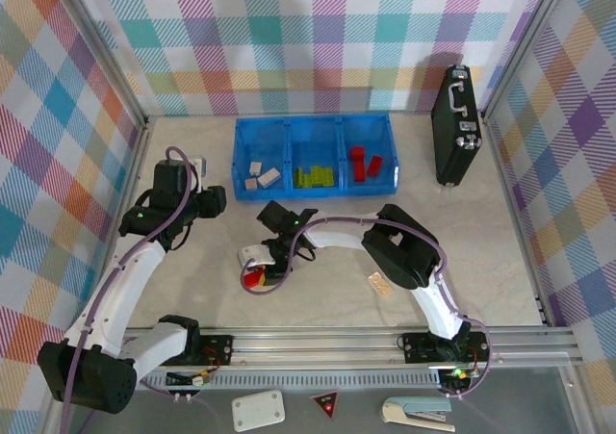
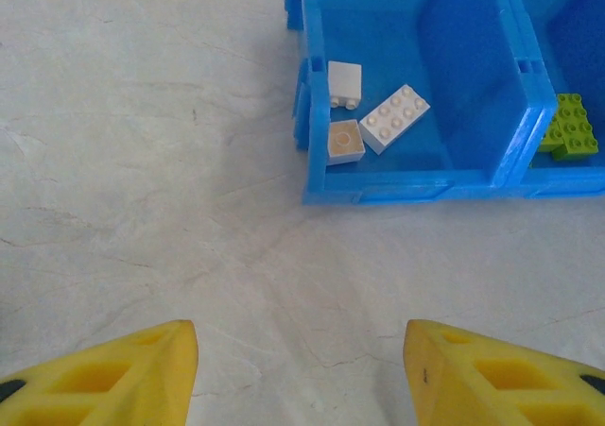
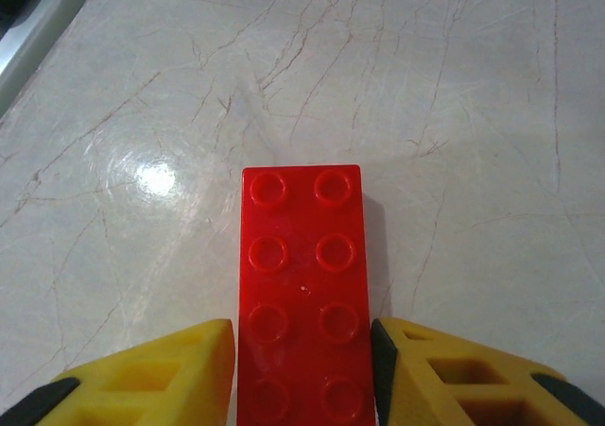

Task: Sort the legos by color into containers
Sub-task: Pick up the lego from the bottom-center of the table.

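**Table** [image 1: 510, 251]: pale marbled top, walled on the left, far and right sides. There is bare room across the near half and along the left edge.

**Blue bin** [image 1: 237, 155]: stands at the middle of the far edge, with three compartments in a row.
- Left compartment: three beige legos [image 2: 395, 117].
- Middle compartment: green legos [image 1: 315, 175].
- Right compartment: red legos [image 1: 366, 163].

**Black case** [image 1: 455, 126]: stands near the far right corner, apart from the bin.

**Loose beige lego** [image 1: 378, 282]: lies on the near half, right of centre, beside the right arm.

**Red lego** [image 3: 302, 275]: a two-by-four brick, studs up, on the near half left of centre and well clear of the bin. It seems to rest on the table, though its underside is hidden.

**Right gripper** [image 3: 302, 336]: the yellow fingers [image 3: 170, 369] are closing in on both long sides of the red lego, straddling its near end. The far end juts out ahead of the tips.

**Left gripper** [image 2: 301, 330]: sits over bare table just short of the bin's near left corner. Its fingers stand apart, holding and touching nothing.
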`<state>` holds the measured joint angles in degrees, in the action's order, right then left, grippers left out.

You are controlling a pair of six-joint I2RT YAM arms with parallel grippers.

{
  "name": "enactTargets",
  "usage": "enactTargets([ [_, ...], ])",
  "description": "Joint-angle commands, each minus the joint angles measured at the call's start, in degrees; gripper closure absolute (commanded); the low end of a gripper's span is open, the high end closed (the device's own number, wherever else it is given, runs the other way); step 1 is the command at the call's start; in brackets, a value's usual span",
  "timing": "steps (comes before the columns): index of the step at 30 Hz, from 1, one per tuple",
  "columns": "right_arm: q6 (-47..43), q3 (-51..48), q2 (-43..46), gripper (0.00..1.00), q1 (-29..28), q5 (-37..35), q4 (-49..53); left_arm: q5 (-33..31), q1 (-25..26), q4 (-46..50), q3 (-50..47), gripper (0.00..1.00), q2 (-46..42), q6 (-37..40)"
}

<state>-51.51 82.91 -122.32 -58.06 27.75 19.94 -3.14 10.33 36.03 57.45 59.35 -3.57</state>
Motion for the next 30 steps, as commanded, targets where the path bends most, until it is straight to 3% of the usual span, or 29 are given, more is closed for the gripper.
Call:
enactTargets([
  [1,1.5,-0.8,3.0,0.58,0.7,3.3,-0.1,-1.0,-0.8,0.8,0.1,0.40,-1.2,0.5],
  [21,10.0,-15.8,14.8,0.71,4.9,-0.2,-9.5,-0.6,-0.8,0.8,0.0,0.40,-1.2,0.6],
  [30,18.1,-22.2,23.5,0.79,12.2,-5.2,-14.5,-0.6,-0.8,0.8,0.0,0.40,-1.2,0.5],
])
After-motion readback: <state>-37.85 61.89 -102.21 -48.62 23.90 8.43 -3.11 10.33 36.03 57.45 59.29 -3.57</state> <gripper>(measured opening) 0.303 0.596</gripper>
